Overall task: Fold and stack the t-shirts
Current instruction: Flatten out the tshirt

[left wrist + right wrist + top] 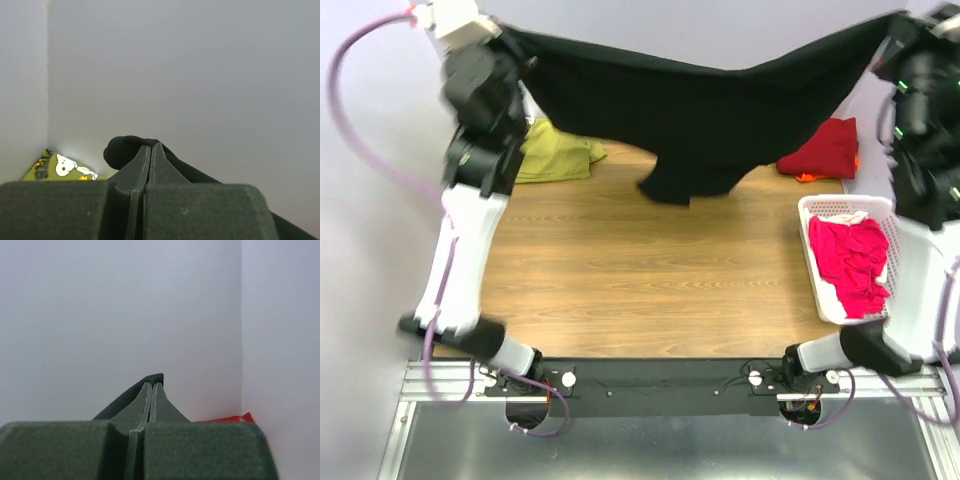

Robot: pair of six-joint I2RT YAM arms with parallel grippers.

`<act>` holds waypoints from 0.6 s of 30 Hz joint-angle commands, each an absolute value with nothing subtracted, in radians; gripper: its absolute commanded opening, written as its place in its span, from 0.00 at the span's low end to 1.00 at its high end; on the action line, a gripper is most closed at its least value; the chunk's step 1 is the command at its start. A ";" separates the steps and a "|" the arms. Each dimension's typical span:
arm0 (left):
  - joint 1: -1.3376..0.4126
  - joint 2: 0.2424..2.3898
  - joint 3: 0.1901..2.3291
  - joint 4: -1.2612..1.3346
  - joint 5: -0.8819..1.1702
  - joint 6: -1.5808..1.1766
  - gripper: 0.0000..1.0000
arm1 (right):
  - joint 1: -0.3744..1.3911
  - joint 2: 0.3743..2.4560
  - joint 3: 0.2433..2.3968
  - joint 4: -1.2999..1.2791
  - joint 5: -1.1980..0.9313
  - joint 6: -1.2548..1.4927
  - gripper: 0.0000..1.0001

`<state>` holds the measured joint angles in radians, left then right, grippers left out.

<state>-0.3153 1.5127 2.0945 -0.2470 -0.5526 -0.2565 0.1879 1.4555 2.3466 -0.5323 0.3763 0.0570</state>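
A black t-shirt (690, 110) hangs stretched in the air between my two grippers, sagging in the middle with its lowest part over the far table. My left gripper (505, 35) is shut on its left corner; the wrist view shows black cloth (125, 150) bunched at the closed tips (151, 146). My right gripper (898, 25) is shut on its right corner; black cloth (127, 397) shows beside the closed tips (152, 385). A dark red t-shirt (825, 150) lies folded at the far right. Bright pink t-shirts (850, 262) lie in a white basket (810, 255).
A yellow-green garment (555, 155) lies at the far left of the wooden table (640, 270); its printed cloth also shows in the left wrist view (60, 167). The basket stands at the right edge. Grey walls rise behind.
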 commanded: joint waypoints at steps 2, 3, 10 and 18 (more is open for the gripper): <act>-0.307 1.192 1.886 -0.138 -0.529 -0.245 0.00 | 0.181 1.216 2.205 -0.495 0.374 0.043 0.01; -0.307 1.162 1.859 -0.138 -0.522 -0.247 0.00 | 0.183 1.189 2.183 -0.497 0.368 0.046 0.01; -0.307 0.974 1.767 -0.192 -0.540 -0.229 0.00 | 0.183 1.023 2.097 -0.499 0.338 0.054 0.01; -0.307 0.997 1.822 -0.192 -0.552 -0.184 0.00 | 0.181 1.025 2.157 -0.495 0.298 0.064 0.01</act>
